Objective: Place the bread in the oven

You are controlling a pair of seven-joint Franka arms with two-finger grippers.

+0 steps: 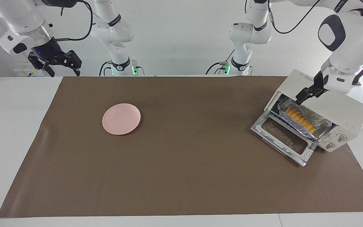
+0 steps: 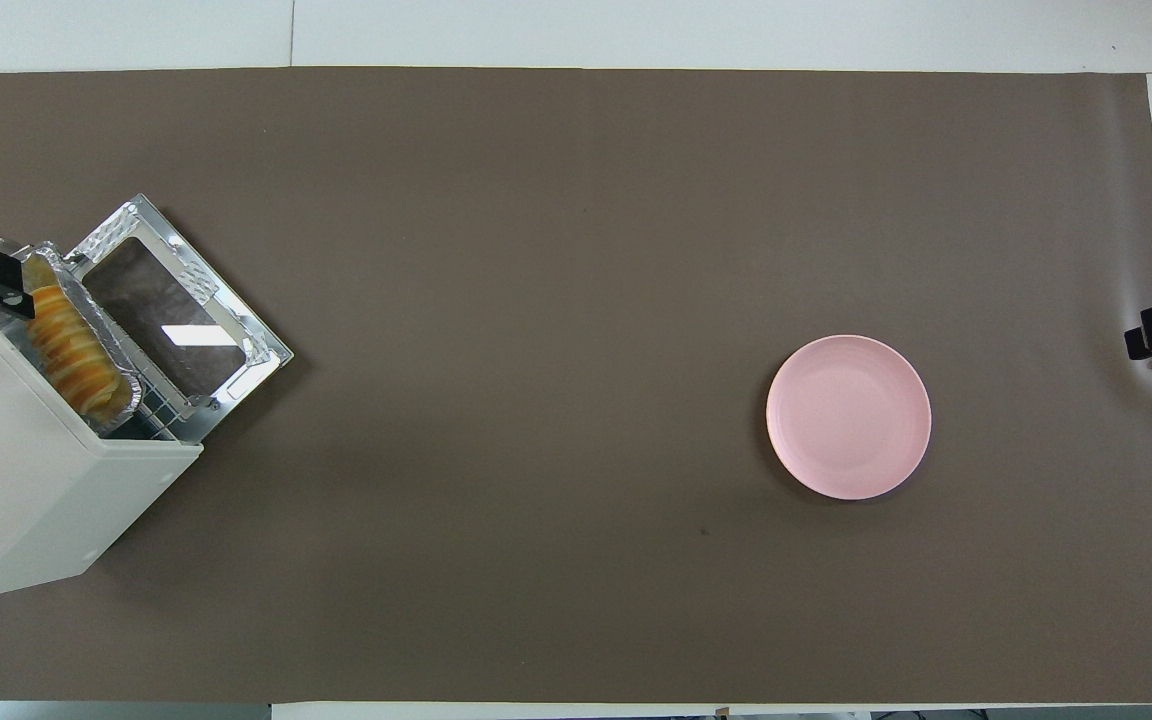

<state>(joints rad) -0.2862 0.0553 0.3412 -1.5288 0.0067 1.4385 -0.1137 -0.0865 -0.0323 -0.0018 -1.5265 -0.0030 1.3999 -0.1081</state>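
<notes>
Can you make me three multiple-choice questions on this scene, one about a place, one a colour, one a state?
1. Where is the bread?
A. on the plate
B. in a foil tray in the oven
C. on top of the oven

2. What colour is the plate?
A. pink
B. blue
C. green

3. How is the oven door?
A. shut
B. taken off
C. dropped open

Answers:
1 B, the loaf lies in the foil tray on the oven's rack.
2 A, the plate is pink and bare.
3 C, the glass door lies folded down in front of the oven.
</notes>
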